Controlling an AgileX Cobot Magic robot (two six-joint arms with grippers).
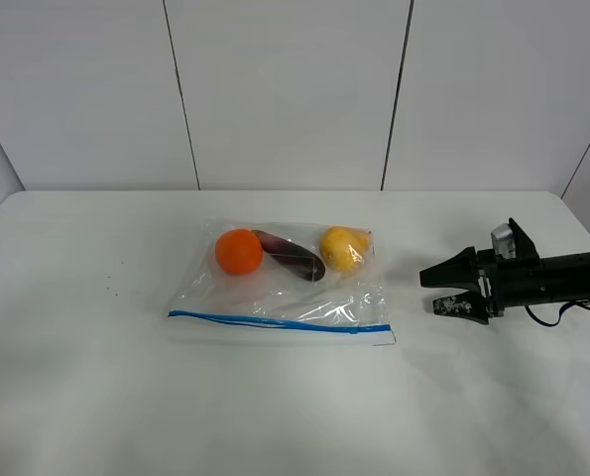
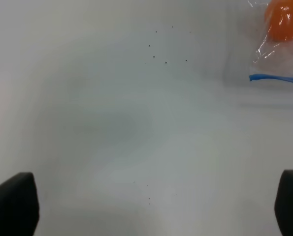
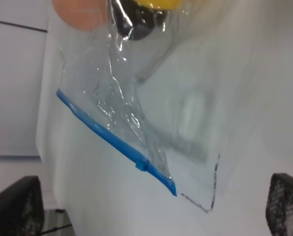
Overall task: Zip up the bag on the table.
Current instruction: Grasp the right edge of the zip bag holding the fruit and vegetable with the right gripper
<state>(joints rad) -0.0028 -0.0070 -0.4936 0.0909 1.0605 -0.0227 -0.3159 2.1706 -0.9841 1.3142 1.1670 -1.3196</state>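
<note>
A clear plastic zip bag [image 1: 280, 288] lies flat near the middle of a plain white matte surface [image 1: 96, 387], its blue zip strip [image 1: 275, 322] running along the edge nearest the camera. Through the crinkled film show a round orange fruit [image 1: 239, 251], a long dark purple vegetable [image 1: 293, 256] and a yellow lemon-like fruit [image 1: 342, 248], all bunched against the bag's far edge, away from the strip.

The jaws of the right arm [image 1: 557, 270] stand wide and empty, just off the bag's short edge at one end of the strip, pointing toward it without touching. The left arm's jaws, with only their dark fingertips [image 2: 13, 204] showing, are also spread wide with nothing between them. They sit off the bag's opposite end, with bare surface in between.

The film looks thin, limp and slick, likely to wrinkle or slide if pushed. The produce should weigh down the far side but leave the strip side loose. The strip is the stiffest part and the sensible place to pinch. A small blue tab [image 3: 141, 164] sits on it near the right arm's end and may be a slider. One end probably needs pinning while the other is worked. How much of the strip is already sealed cannot be told.
</note>
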